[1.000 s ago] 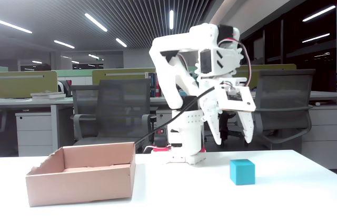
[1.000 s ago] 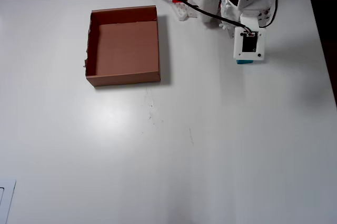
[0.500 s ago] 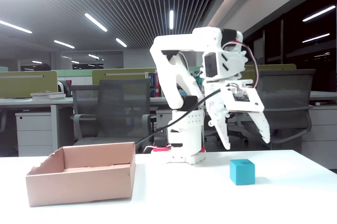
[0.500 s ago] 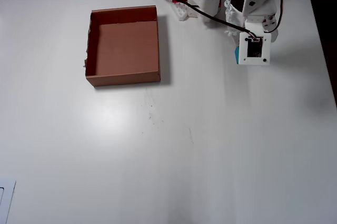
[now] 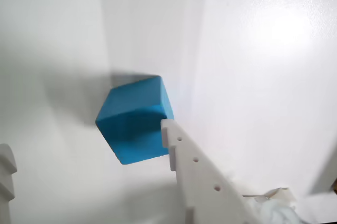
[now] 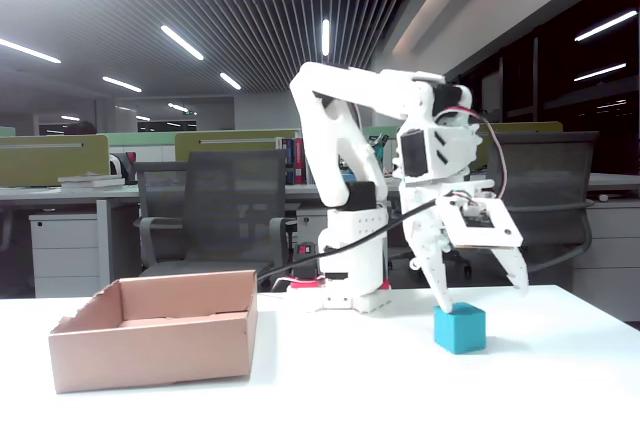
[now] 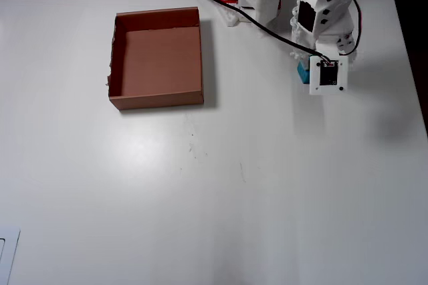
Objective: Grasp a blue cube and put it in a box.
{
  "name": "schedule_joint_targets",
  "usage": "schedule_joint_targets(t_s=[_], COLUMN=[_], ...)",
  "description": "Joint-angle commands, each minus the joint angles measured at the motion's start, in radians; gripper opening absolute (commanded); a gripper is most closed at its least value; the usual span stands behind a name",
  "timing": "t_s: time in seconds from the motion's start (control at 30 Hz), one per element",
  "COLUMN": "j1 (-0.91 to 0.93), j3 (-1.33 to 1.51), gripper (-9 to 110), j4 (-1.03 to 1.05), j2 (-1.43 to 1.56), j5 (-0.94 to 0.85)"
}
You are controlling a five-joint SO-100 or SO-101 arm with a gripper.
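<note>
progress so far is basically just the approach: the gripper hangs low over the blue cube with its jaws spread, one finger tip right by the cube's top. cube sits on the white table, well apart from the box, matte teal solid versus ragged brown cardboard. grabbing, carrying and dropping are all left.

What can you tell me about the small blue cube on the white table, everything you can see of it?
The small teal-blue cube is solid, with plain matte faces and sharp edges, one shade all over. It sits flat and upright on the white table, casting a soft shadow, far right of the brown cardboard box in the fixed view. The white pincer hangs open over it; one finger overlaps its edge in the wrist view, though contact is unclear.
</note>
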Motion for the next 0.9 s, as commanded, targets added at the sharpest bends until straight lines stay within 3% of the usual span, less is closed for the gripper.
schedule_joint_targets(t_s=[0.0, 0.43, 0.87], j1=[-0.009, 0.031, 0.052], j3=[0.006, -0.144, -0.035], gripper=[35, 34, 34], j4=[-0.017, 0.219, 0.127], j2=[-0.011, 0.028, 0.023], j5=[0.003, 0.003, -0.006])
